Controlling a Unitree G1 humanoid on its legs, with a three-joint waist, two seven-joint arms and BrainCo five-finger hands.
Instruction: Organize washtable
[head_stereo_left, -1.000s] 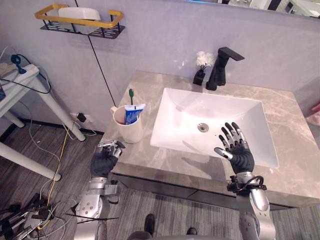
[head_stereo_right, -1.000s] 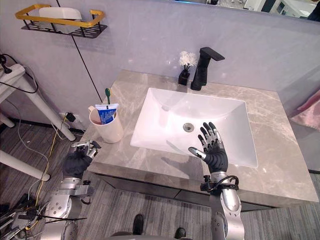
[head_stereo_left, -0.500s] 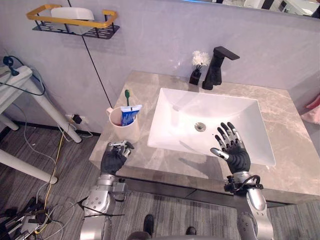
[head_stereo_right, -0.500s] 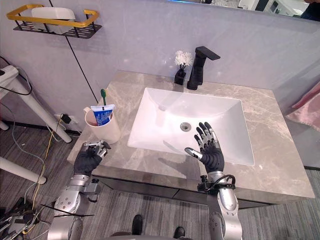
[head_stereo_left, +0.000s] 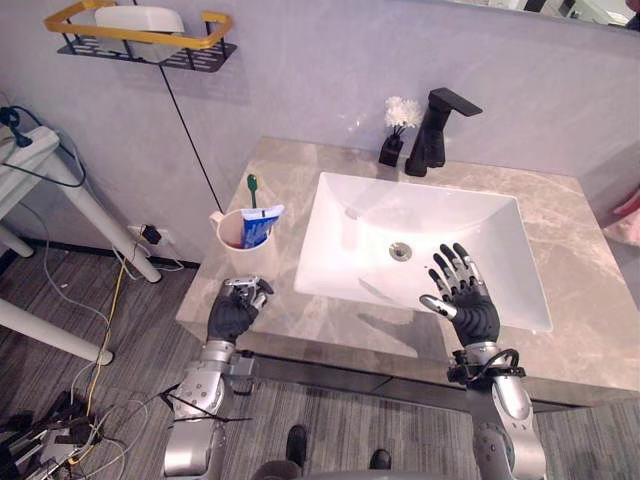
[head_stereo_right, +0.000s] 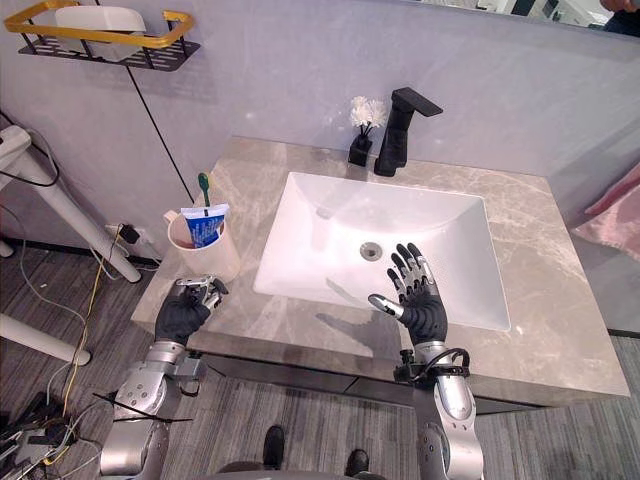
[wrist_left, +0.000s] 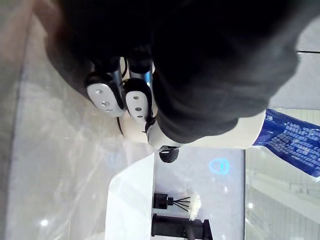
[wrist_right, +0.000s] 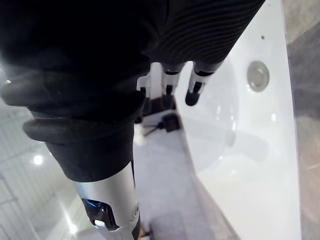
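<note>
One move — left robot hand has moved nearer the cup.

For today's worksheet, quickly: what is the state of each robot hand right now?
Left hand: shut, fingers curled, holding nothing.
Right hand: open, fingers spread above the sink.

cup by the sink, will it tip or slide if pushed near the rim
It may tip: the toothbrush and toothpaste tube stick out above the rim of the cup, raising the weight. It looks smooth and rigid, so likely slippery. It sits near the countertop edge, so it could fall.
</note>
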